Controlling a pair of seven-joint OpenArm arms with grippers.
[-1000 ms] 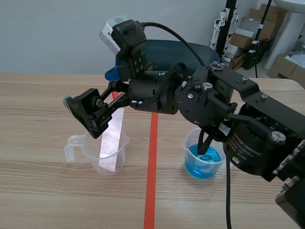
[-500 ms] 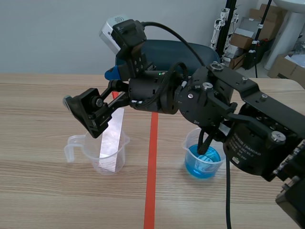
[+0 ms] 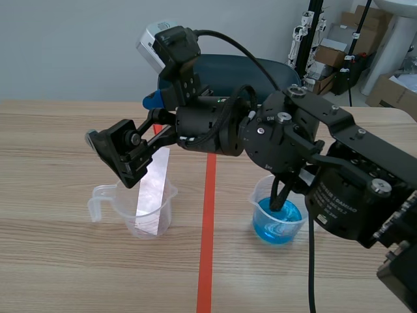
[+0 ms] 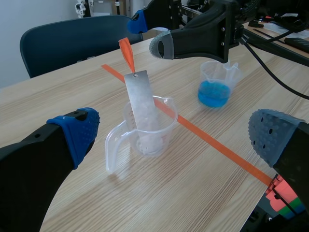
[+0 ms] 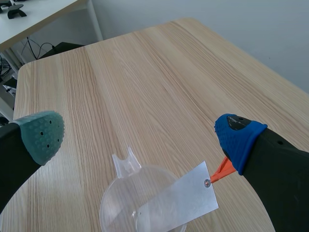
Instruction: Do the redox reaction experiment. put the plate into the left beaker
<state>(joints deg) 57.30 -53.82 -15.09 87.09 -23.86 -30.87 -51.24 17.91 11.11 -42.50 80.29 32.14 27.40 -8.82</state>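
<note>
Plate (image 3: 152,189) stands inside the left beaker (image 3: 125,212), propped on its rim; right gripper (image 3: 120,160) just above it, spread, holding nothing; left gripper (image 4: 176,140) nearby, likewise open

The plate (image 3: 152,189) is a thin, silvery metal strip with a small hole near its top end. It stands on end inside the beaker (image 3: 120,207), tilted, with its lower end at the bottom and its upper half rising above the rim. The beaker is clear plastic with a handle and a pouring lip. It stands upright on the counter (image 3: 65,267), at the lower left of the scene view.
</note>
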